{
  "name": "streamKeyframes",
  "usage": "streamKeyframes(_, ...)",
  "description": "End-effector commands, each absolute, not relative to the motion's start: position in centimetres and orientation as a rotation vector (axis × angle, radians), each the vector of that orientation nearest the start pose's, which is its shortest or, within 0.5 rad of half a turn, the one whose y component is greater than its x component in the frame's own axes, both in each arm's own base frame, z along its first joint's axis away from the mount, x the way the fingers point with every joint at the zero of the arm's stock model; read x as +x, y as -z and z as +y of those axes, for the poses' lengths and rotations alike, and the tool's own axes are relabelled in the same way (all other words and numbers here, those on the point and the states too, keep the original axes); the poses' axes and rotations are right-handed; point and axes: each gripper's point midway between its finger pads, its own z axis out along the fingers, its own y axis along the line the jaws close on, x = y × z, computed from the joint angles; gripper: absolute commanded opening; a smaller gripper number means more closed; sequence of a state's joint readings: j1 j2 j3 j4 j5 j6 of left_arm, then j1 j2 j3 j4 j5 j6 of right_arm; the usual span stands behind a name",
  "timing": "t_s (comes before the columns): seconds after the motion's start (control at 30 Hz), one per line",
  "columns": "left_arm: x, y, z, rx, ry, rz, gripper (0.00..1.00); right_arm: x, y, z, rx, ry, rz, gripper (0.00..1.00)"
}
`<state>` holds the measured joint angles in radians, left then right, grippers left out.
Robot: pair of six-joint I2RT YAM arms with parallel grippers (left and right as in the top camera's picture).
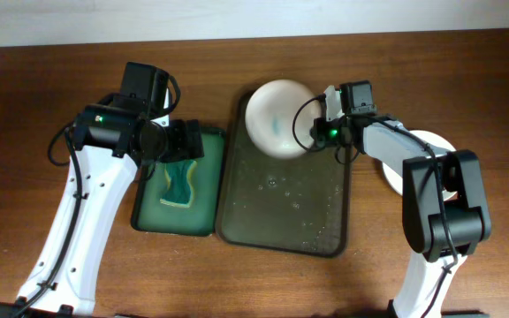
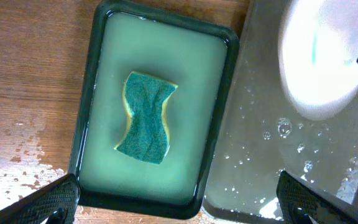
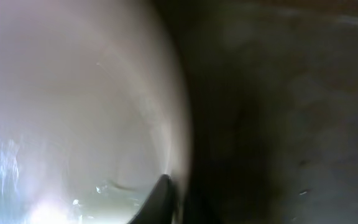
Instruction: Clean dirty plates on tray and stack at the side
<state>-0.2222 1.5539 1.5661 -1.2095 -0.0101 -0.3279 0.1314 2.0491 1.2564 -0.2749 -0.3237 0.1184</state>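
Observation:
A white dirty plate (image 1: 277, 115) with a teal smear at its centre is held tilted over the far end of the dark olive tray (image 1: 281, 208). My right gripper (image 1: 318, 129) is shut on the plate's right rim. In the right wrist view one dark finger (image 3: 163, 199) lies over the plate's edge (image 3: 73, 112). The plate also shows in the left wrist view (image 2: 322, 56), above the wet tray (image 2: 260, 162). My left gripper (image 1: 191, 146) is open and empty above the sponge tray, its fingertips (image 2: 179, 202) wide apart.
A smaller green tray (image 1: 144, 216) left of the olive tray holds soapy water and a green-and-yellow sponge (image 1: 179, 181), which also shows in the left wrist view (image 2: 146, 118). A white plate (image 1: 427, 146) lies on the table at the right, partly hidden by my right arm.

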Motion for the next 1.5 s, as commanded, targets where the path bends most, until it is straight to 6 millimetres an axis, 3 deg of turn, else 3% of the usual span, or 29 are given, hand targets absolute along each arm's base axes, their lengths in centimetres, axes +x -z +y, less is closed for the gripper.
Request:
streamKeyframes(0.0, 34.3, -21.8, -7.5, -0.135, 0.137, 2.753, 0.99, 44.0, 0.0, 11.2, -0.05, -0.529, 2.745, 0.04)
streamKeyframes(0.07, 34.3, -21.8, -7.5, -0.135, 0.137, 2.753, 0.99, 41.9, -1.6, 10.9, -0.009, -0.531, 2.832, 0.04)
streamKeyframes(0.17, 34.3, -21.8, -7.5, -0.135, 0.137, 2.753, 1.0, 37.7, -7.1, 10.2, 0.01, -0.514, 2.9, 0.04)
streamKeyframes(0.27, 34.3, -21.8, -7.5, -0.135, 0.137, 2.753, 0.99, 33.6, -9.0, 9.2, 0.055, -0.461, 3.011, 0.04)
streamKeyframes(0.33, 34.3, -21.8, -7.5, -0.135, 0.137, 2.753, 0.99, 31.8, -7.9, 8.3, 0.196, -0.391, 3.098, 0.04)
streamKeyframes(0.37, 34.3, -21.8, -7.5, -0.135, 0.137, 2.753, 1.0, 30.9, -6.4, 8.0, 0.295, -0.356, 3.122, 0.04)
streamKeyframes(0.4, 34.3, -21.8, -7.5, -0.135, 0.137, 2.753, 0.99, 30.5, -5.4, 7.9, 0.348, -0.354, 3.124, 0.04)
streamKeyframes(0.47, 34.3, -21.8, -7.5, -0.135, 0.137, 2.753, 0.99, 30.4, -2.1, 7.1, 0.624, -0.343, 3.052, 0.04)
streamKeyframes(0.5, 34.3, -21.8, -7.5, -0.135, 0.137, 2.753, 0.99, 30.9, -1.6, 6.7, 0.751, -0.361, 3.001, 0.06)
streamKeyframes(0.53, 34.3, -21.8, -7.5, -0.135, 0.137, 2.753, 0.99, 31.2, -1.8, 6.8, 0.766, -0.381, 2.987, 0.28)
streamKeyframes(0.57, 34.3, -21.8, -7.5, -0.135, 0.137, 2.753, 0.99, 32.2, -3.2, 7.1, 0.674, -0.43, 2.962, 0.41)
streamKeyframes(0.63, 34.3, -21.8, -7.5, -0.135, 0.137, 2.753, 0.99, 33.4, -8.5, 7.5, 0.405, -0.464, 2.874, 0.43)
streamKeyframes(0.7, 34.3, -21.8, -7.5, -0.135, 0.137, 2.753, 0.99, 32.9, -15.1, 7.4, 0.176, -0.451, 2.72, 0.43)
streamKeyframes(0.77, 34.3, -21.8, -7.5, -0.135, 0.137, 2.753, 0.99, 31.3, -20.6, 7.2, 0.116, -0.456, 2.555, 0.45)
streamKeyframes(0.83, 34.3, -21.8, -7.5, -0.135, 0.137, 2.753, 0.99, 30.7, -22.4, 7.1, 0.103, -0.46, 2.495, 0.57)
streamKeyframes(0.87, 34.3, -21.8, -7.5, -0.135, 0.137, 2.753, 0.99, 30.6, -22.4, 7.1, 0.103, -0.46, 2.498, 0.58)
streamKeyframes(0.97, 34.1, -21.9, -8.4, -0.136, 0.211, 2.762, 0.99, 30.2, -20.7, 7.1, 0.12, -0.459, 2.576, 0.58)
streamKeyframes(1.0, 34.9, -22.2, -8.6, -0.132, 0.222, 2.726, 0.99, 30.0, -19.7, 7.1, 0.13, -0.456, 2.62, 0.58)
streamKeyframes(1.03, 35.2, -22.0, -8.7, -0.13, 0.225, 2.719, 0.95, 29.8, -19.1, 7.1, 0.137, -0.454, 2.65, 0.58)
streamKeyframes(1.1, 33.9, -18.3, -10.7, 0.078, 0.183, 2.826, 0.74, 29.8, -18.7, 7.1, 0.138, -0.452, 2.669, 0.58)
streamKeyframes(1.13, 33.1, -15.2, -11.4, 0.178, 0.102, 2.895, 0.71, 29.9, -18.7, 7.2, 0.103, -0.449, 2.663, 0.58)
streamKeyframes(1.2, 33.2, -11.2, -9.4, 0.021, -0.122, 2.957, 0.7, 29.7, -18.6, 7.1, 0.092, -0.446, 2.673, 0.58)
streamKeyframes(1.33, 34.8, -3.2, -6.3, -0.154, -0.225, 3.056, 0.52, 29.4, -18.5, 7.1, 0.084, -0.442, 2.682, 0.58)
streamKeyframes(1.37, 34.9, -0.7, -4.3, -0.243, -0.243, 3.109, 0.39, 29.4, -18.4, 7.1, 0.085, -0.442, 2.686, 0.58)
streamKeyframes(1.43, 34.9, 1.6, -3.5, -0.287, -0.203, 3.153, 0.18, 29.5, -18.5, 7.1, 0.084, -0.442, 2.681, 0.58)
streamKeyframes(1.47, 34.7, 2.2, -3.5, -0.287, -0.21, 3.169, 0.0, 29.5, -18.5, 7.1, 0.084, -0.443, 2.68, 0.58)
